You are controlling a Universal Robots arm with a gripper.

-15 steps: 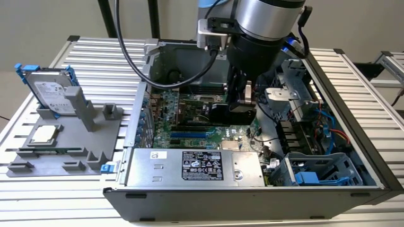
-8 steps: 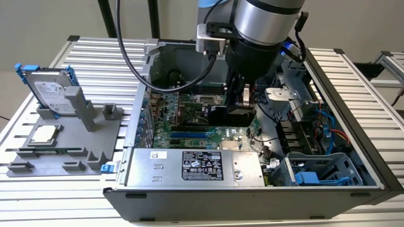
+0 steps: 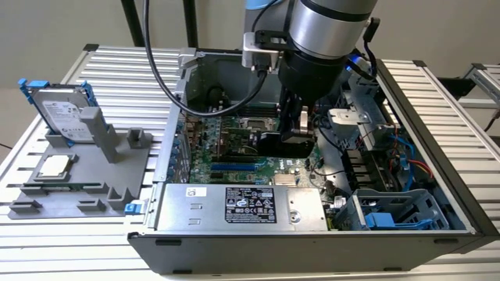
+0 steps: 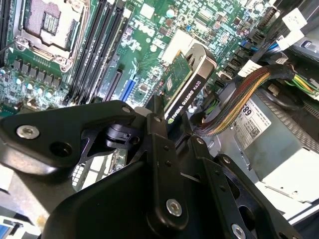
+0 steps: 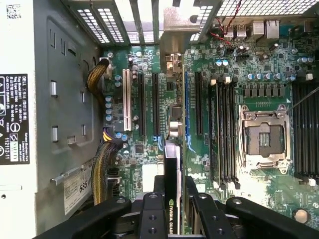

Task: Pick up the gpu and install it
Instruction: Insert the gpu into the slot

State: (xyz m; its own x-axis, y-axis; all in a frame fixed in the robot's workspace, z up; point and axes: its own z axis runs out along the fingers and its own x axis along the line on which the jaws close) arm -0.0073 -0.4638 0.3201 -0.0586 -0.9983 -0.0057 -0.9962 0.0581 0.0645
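Already the pick-up is done, and the work stands at the install step: the claw (image 4: 172, 130) is clamped on the gpu (image 4: 187, 82), holding it edge-on inside the open computer case (image 3: 437, 234), above the motherboard (image 3: 226, 146). In the exterior view the arm reaches down into the case, and the card shows as a dark block under the wrist, near the middle of the board.

In the first wrist view the gpu (image 5: 173, 164) runs away from the claw (image 5: 173, 219) toward the slotted rear wall of the case (image 5: 149, 20), its long axis parallel to the expansion slots. It hangs over the gap beside the blue slot (image 5: 187, 114), with the black slot (image 5: 156, 107) and the white slot (image 5: 126, 102) on its other side. Its silver end bracket leads, pointing at the rear openings; the claw grips the card near its middle. In the second wrist view the green board face and the black shroud face stand upright, one finger on each.

Whether the card's edge already touches a slot, I cannot tell. As I judge it, seating calls for the edge connector to line up squarely along the slot while the bracket meets its rear opening, then a straight, even press downward. A tilt along the long axis could jam one end, and the braided cable bundle (image 5: 102, 164) lies near the path.
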